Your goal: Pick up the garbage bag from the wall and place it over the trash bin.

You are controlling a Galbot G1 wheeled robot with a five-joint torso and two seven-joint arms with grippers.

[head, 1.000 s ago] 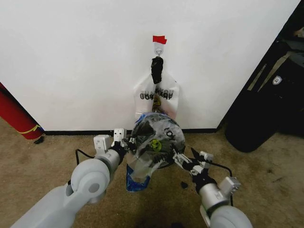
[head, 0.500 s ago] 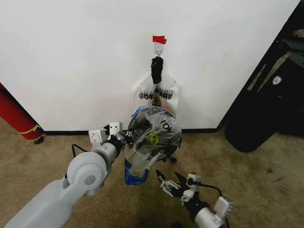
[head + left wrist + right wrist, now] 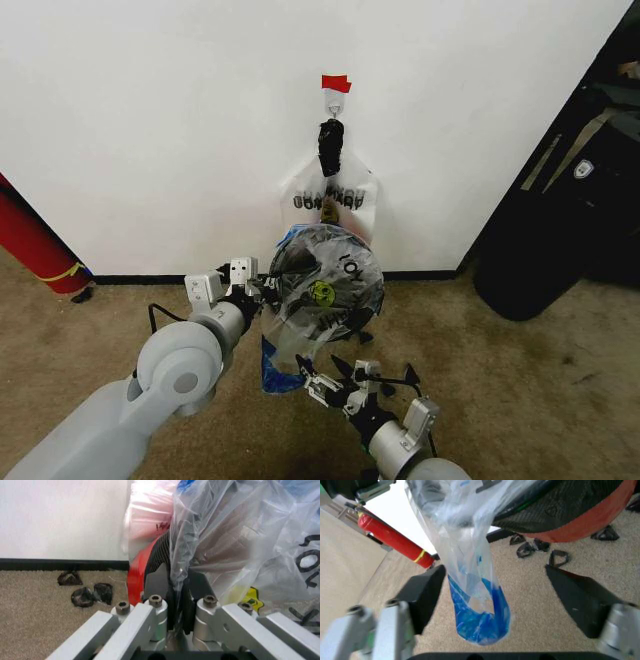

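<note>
The garbage bag (image 3: 325, 285) is draped over the top of the trash bin (image 3: 152, 564), which stands on the carpet just in front of the wall (image 3: 180, 130). The bag's smiley print faces up, and a loose blue-tinted end hangs down the bin's near side, ending well above the floor. The left end effector (image 3: 262, 292) is held at the bin's left rim, its fingers pressed together on a fold of the bag's plastic, as seen in the left wrist view. The right end effector (image 3: 335, 378) is positioned low in front of the bin, near the hanging end; its fingers are spread wide, with the dangling plastic seen between them but not touched. A whitish printed bag (image 3: 335, 200) is hung from a hook on the wall behind the bin.
</note>
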